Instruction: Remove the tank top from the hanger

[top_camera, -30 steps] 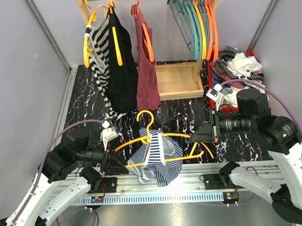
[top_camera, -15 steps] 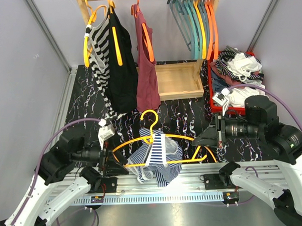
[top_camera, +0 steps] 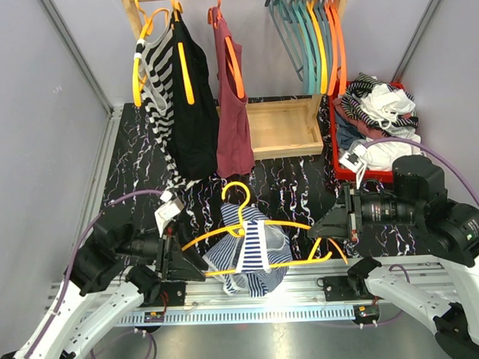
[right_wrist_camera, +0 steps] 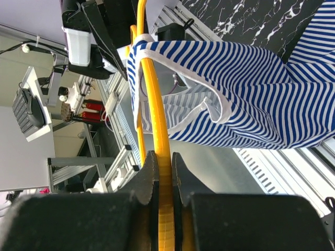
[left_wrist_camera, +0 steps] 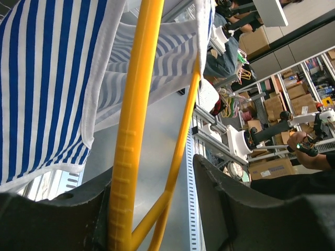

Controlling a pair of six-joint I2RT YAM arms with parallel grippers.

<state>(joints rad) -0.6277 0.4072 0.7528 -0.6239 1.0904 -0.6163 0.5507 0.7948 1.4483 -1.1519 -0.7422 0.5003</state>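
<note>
A yellow hanger (top_camera: 292, 222) carries a blue-and-white striped tank top (top_camera: 254, 254) and hangs in the air over the table's front edge. My right gripper (top_camera: 326, 228) is shut on the hanger's right arm; the right wrist view shows the yellow bar (right_wrist_camera: 157, 110) pinched between both fingers, with the top (right_wrist_camera: 251, 89) beyond. My left gripper (top_camera: 184, 264) is at the hanger's left end. In the left wrist view its jaws stand open around the yellow bar (left_wrist_camera: 137, 104); the bar rests against one finger, with a gap to the other. The top (left_wrist_camera: 47, 89) drapes just above.
A wooden clothes rack (top_camera: 281, 127) stands at the back with striped, black and maroon tops on orange hangers and several empty hangers (top_camera: 317, 35). A red bin (top_camera: 365, 171) of clothes sits at the right. An aluminium rail (top_camera: 252, 301) runs along the front edge.
My right gripper has moved slightly toward the front and right with the hanger's right end. The hanger and top shifted slightly right. The left arm has barely moved.
</note>
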